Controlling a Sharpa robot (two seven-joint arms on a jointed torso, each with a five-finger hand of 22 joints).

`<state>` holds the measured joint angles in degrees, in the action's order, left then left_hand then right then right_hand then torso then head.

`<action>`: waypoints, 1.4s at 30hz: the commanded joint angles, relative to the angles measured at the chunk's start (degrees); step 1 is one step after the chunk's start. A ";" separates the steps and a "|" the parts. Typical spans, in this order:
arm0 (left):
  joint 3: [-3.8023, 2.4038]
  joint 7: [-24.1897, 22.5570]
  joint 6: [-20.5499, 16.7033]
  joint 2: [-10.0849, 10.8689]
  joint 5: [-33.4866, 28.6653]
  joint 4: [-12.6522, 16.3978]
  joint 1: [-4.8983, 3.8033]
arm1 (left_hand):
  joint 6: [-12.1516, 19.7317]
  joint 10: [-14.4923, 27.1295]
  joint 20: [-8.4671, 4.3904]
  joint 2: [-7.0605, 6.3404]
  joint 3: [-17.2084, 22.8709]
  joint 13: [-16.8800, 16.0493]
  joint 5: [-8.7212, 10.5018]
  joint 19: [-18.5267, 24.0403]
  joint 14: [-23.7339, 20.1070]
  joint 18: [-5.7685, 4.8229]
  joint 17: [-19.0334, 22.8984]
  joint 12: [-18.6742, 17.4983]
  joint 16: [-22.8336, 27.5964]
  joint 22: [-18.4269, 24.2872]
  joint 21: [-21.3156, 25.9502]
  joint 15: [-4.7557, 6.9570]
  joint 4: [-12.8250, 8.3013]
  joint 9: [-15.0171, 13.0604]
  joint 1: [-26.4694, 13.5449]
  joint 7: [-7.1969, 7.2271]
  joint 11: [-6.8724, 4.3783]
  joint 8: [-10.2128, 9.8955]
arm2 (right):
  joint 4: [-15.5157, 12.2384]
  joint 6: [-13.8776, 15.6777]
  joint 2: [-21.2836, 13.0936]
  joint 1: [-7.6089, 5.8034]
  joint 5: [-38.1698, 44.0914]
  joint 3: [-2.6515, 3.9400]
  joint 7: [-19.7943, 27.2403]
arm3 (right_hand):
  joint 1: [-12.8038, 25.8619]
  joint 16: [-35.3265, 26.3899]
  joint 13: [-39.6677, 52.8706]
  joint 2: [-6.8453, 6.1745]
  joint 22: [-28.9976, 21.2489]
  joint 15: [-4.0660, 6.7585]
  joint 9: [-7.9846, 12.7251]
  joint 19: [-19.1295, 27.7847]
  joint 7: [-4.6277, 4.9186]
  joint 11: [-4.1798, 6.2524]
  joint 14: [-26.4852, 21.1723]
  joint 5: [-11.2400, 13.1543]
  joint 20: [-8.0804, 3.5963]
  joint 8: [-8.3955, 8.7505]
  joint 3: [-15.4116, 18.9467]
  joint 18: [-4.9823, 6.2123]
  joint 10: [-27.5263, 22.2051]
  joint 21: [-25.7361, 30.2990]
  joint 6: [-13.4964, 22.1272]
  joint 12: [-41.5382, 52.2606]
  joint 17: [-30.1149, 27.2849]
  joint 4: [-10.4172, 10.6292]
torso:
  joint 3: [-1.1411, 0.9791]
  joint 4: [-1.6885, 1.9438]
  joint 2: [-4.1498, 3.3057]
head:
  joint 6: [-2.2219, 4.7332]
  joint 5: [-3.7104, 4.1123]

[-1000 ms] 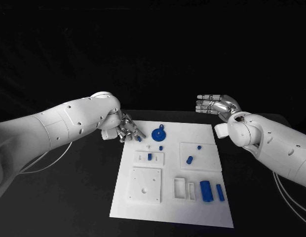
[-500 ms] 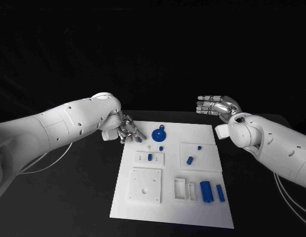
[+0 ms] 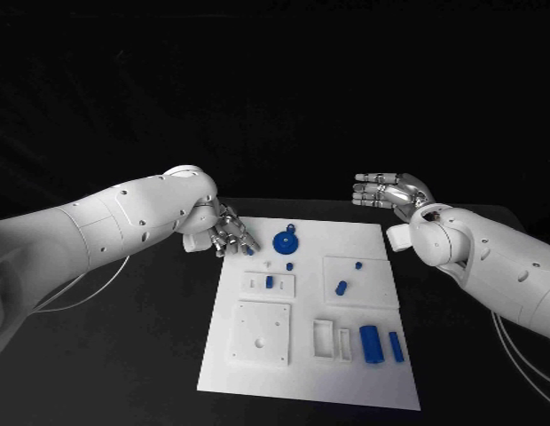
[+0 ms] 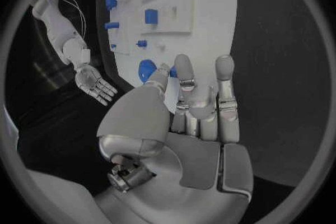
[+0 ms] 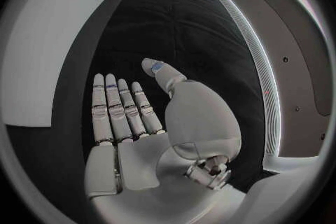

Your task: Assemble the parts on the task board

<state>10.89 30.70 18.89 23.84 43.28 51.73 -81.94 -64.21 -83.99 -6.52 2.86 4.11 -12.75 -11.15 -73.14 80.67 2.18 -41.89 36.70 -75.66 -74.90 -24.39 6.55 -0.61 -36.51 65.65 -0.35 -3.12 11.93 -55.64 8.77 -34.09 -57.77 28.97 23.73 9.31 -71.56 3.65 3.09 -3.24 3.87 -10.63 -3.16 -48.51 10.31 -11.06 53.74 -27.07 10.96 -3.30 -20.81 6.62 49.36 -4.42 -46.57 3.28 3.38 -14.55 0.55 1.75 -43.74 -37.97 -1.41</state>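
Observation:
The white task board [image 3: 303, 373] lies in the middle of the black table. My left hand [image 3: 231, 234] hovers at its far left corner. A small blue part [image 3: 249, 249] sits at its fingertips, and it looks pinched between thumb and finger [image 4: 173, 71]. Just beyond the fingers lies a round blue disc [image 3: 286, 240] [image 4: 145, 70]. Small blue pegs [image 3: 269, 282] [image 3: 341, 287] stand in white blocks. Two blue cylinders [image 3: 370, 344] lie near the front right. My right hand [image 3: 388, 191] [image 5: 129, 109] floats past the far right corner, palm up and holding nothing.
A flat white square plate [image 3: 263, 333] and a white slotted frame [image 3: 323, 339] rest on the board's near half. Bare black table [image 3: 135, 355] stretches on both sides of the board.
My left hand has stayed still at the board's corner. The right hand has shifted a touch. The parts on the board are where they were.

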 commanded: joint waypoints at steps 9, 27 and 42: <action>0.01 -0.39 -0.17 0.18 -1.16 0.54 0.03 | 0.97 -2.62 1.23 2.77 2.20 0.17 -3.43 0.24 0.13 1.36 0.18 0.20 -0.18 -1.09 -0.41 -0.15 -2.94 -0.25 1.75 0.18 -0.39 0.27 | 0.26 -1.55 0.15 0.30 0.12 0.01 0.25 | 0.27 -0.35 -0.08 0.05 -0.08 -0.01 0.08 0.35 -0.04 0.18 -0.30 -0.27 0.09 0.23 0.09 -0.38 -0.19 0.08 0.36 -0.23 -0.09 -0.18 | -0.01 0.02 0.00 | -0.14 -0.05; -0.08 0.54 -0.74 1.66 -7.08 2.31 -0.23 | 2.90 -2.75 3.82 4.85 8.49 6.05 -8.13 0.61 0.65 4.26 -1.28 2.64 -1.15 -1.11 -1.89 -0.49 -8.14 -6.15 -0.17 0.03 -0.32 4.28 | 0.59 -1.76 -0.02 0.50 0.12 0.00 0.07 | 0.27 -0.35 -0.08 0.05 -0.08 -0.01 0.08 0.35 -0.04 0.18 -0.30 -0.27 0.09 0.23 0.09 -0.38 -0.19 0.08 0.36 -0.23 -0.09 -0.18 | -0.01 0.06 0.12 | -0.11 -0.16; 0.03 2.26 -6.98 7.32 -9.27 13.16 -1.44 | 1.62 -2.85 4.64 5.18 9.46 8.66 -9.17 0.30 1.56 5.22 -2.81 4.75 -1.44 -1.08 -2.90 -0.51 -8.87 -6.48 -1.67 0.43 -0.60 4.77 | 0.60 -1.55 -0.59 1.03 0.12 -0.03 -0.03 | 0.27 -0.35 -0.08 0.10 -0.08 -0.02 0.08 0.40 -0.04 0.17 -0.36 -0.26 0.08 0.23 0.05 -0.40 -0.24 0.08 0.35 -0.24 -0.09 -0.34 | 0.06 0.51 1.19 | -0.75 -0.14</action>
<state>10.93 32.28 15.70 30.82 34.77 63.71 -83.26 -61.12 -84.04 -2.22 8.00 11.22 -4.19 -20.14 -72.91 81.82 6.69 -44.59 41.21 -76.95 -74.92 -27.05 6.06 -7.38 -37.83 64.52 -0.85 -3.17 13.83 -54.91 8.12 -34.65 -56.84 28.96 23.69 8.97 -71.56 3.65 3.09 -3.24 3.87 -10.63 -3.16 -48.51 10.31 -11.05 53.75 -27.07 10.96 -3.30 -20.81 6.61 49.36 -4.42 -46.58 3.28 3.38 -14.55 0.55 2.09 -42.98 -38.44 -1.65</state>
